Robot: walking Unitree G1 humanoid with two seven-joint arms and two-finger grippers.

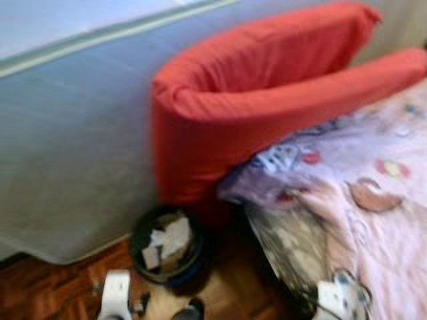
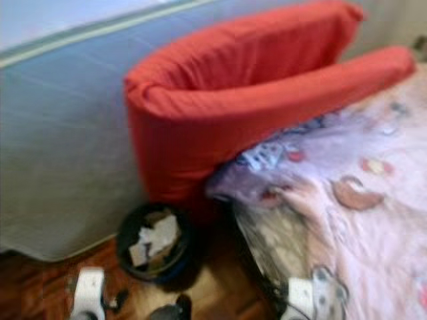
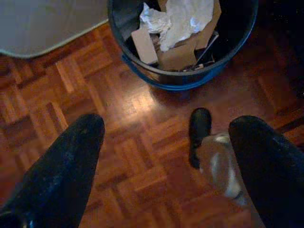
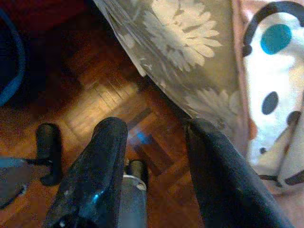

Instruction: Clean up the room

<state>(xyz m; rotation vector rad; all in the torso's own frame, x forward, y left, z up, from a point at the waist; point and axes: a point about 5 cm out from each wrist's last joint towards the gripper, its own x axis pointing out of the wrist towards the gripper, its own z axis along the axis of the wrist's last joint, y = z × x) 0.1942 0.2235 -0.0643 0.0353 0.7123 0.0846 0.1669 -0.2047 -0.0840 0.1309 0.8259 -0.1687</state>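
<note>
Both arms hang low over the parquet floor (image 3: 142, 156) here. The left claw (image 3: 166, 156) has its fingers spread wide with nothing between them. Just ahead of it sits a dark bin (image 3: 183, 78) with a blue band near its base, holding crumpled white paper (image 3: 183, 19) and bits of cardboard (image 3: 145, 45). The right claw (image 4: 156, 161) is parted and empty too, hanging right beside the floral bed skirt (image 4: 190, 52), with the bin's blue edge off to its other side.

Further out in front of both claws, a big red U-shaped cushion (image 1: 267, 100) leans between the grey-blue mattress (image 1: 73, 147) and the patterned blanket (image 1: 373, 200) on the bed.

Which step is in hand? Hard to call. Neither claw carries anything, so this fits either having dropped rubbish in the bin or looking for more to pick up. I can't spot loose litter on the floor near either claw. The head views are blurry, so the robot may be moving.
</note>
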